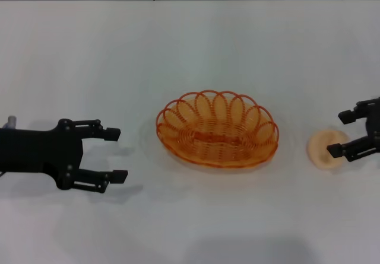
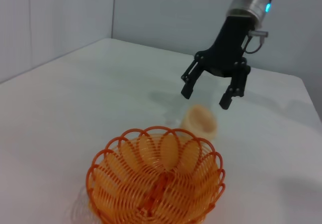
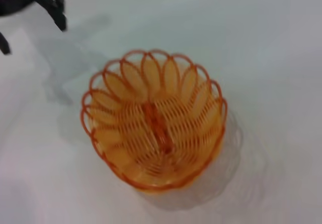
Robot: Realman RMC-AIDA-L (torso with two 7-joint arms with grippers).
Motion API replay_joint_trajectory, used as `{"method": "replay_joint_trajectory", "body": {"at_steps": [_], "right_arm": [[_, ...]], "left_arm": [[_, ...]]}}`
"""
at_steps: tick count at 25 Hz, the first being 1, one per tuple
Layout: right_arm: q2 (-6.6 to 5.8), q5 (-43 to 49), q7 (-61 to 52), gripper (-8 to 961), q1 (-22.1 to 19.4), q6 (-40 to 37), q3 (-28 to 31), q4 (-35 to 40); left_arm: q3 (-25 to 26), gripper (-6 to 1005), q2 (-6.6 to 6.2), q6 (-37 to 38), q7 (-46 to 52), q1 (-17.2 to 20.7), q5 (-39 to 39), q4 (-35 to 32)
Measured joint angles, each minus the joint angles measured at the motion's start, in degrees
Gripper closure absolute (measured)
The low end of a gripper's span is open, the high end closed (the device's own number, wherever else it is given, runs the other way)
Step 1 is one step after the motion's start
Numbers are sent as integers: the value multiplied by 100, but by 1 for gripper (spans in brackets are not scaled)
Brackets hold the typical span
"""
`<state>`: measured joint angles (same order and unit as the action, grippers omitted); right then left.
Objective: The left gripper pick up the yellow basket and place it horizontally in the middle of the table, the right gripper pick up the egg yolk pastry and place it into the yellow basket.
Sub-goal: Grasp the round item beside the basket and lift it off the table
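From the head view you see the yellow basket [image 1: 217, 130] lying flat and lengthwise across the middle of the table [image 1: 190, 50], nothing inside it. The left gripper [image 1: 114, 155] sits to the left of it, well apart, its two fingers spread wide and holding nothing. On the right, the egg yolk pastry [image 1: 323, 149] rests on the table just beside the basket's right end, not touching it. The right gripper [image 1: 339, 133] reaches in from the right edge with its fingers apart, one on the far side of the pastry and one over its near part; you cannot tell from here whether either finger touches it.

From the left wrist view you look across the yellow basket [image 2: 156, 181] toward the right gripper [image 2: 206, 98], which hangs above the egg yolk pastry [image 2: 200, 121] with its fingers open and clear of it. The pastry sits on the table [image 2: 75, 98] close beyond the basket's rim.

From the right wrist view you see the yellow basket [image 3: 153, 118] upright on the table [image 3: 261, 58], and beyond it, in a corner of the picture, the black fingers of the left gripper [image 3: 30, 17], apart from the basket
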<state>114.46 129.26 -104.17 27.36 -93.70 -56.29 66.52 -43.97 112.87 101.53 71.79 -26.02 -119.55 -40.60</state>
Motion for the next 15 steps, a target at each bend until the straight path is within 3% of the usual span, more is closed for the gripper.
{"method": "replay_joint_trajectory", "body": {"at_steps": [4,15], "right_arm": [[66,472,-540,226,231,29,-124,73],[72,758,-891,232,357,453,-656,-68]], "left_arm": [[10,138,10,-15,-44,29,0,0],[21,138,16,-121,-24,28,54,-2]]}}
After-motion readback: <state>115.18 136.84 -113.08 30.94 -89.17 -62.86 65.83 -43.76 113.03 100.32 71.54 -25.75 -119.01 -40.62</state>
